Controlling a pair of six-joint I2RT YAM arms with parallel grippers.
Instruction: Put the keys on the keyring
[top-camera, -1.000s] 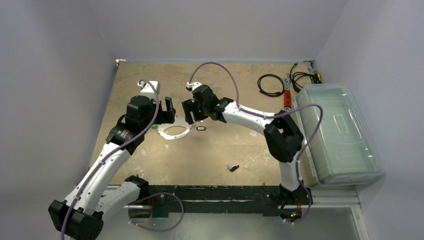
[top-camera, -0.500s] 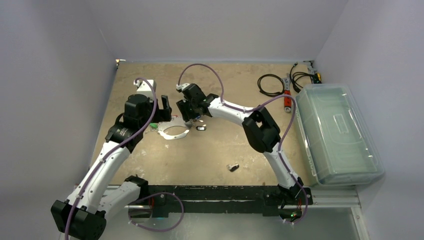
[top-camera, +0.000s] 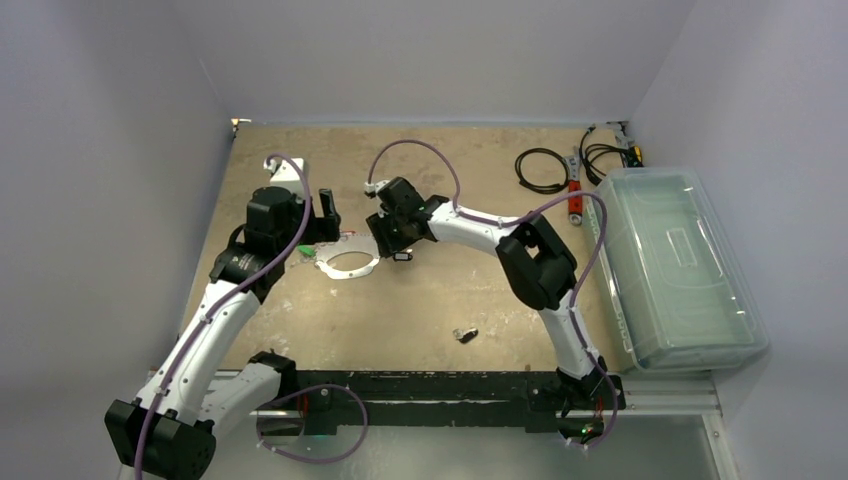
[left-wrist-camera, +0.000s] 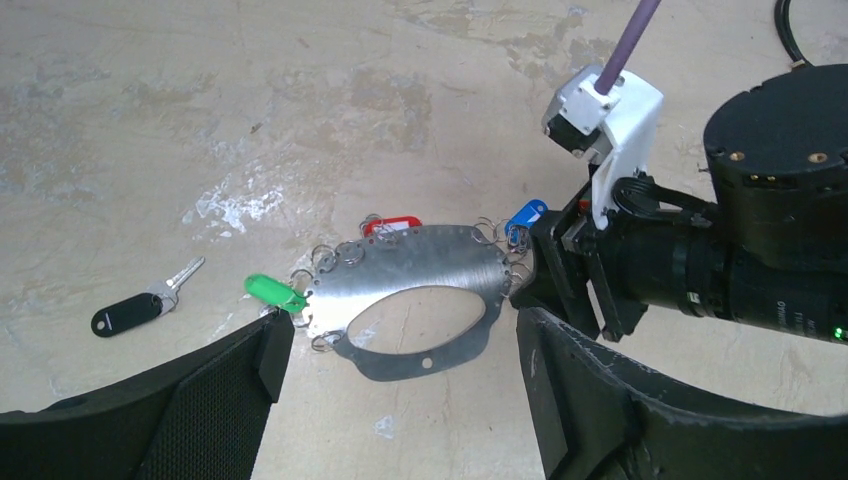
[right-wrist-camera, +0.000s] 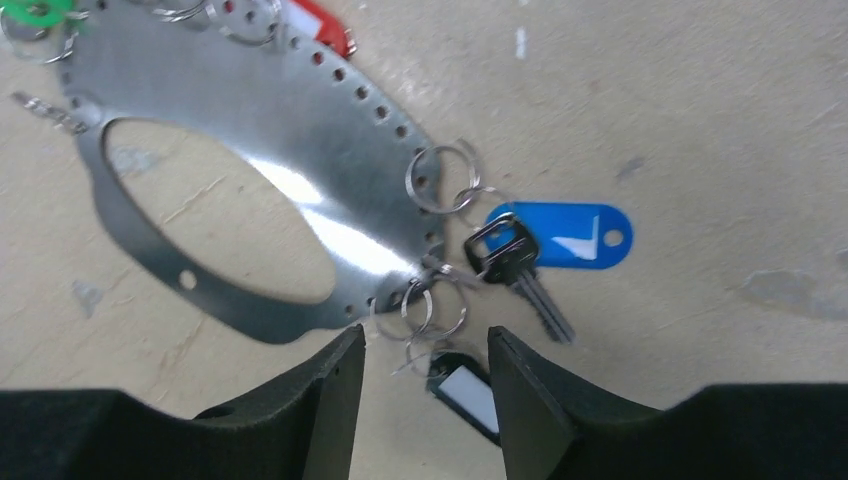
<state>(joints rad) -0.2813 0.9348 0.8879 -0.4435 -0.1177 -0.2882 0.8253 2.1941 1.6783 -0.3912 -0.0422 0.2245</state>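
Right gripper (right-wrist-camera: 422, 345) closing in
Jaws narrowed, not yet pinching, around keyring (right-wrist-camera: 250, 100) split ring (right-wrist-camera: 418, 308) — left gripper (left-wrist-camera: 400, 340) spread wide.

Silver keyring (right-wrist-camera: 300, 110); keys (right-wrist-camera: 520, 265) tagged blue, green, red, black.

From the right wrist, the black tag (right-wrist-camera: 465, 392) is half buried behind the fingers of the right pincer (right-wrist-camera: 425, 345), and the green tag (right-wrist-camera: 35, 10) and red tag (right-wrist-camera: 322, 25) get chopped by the top edge. From up top the keys (top-camera: 402, 256) are tiny but can still be made out.
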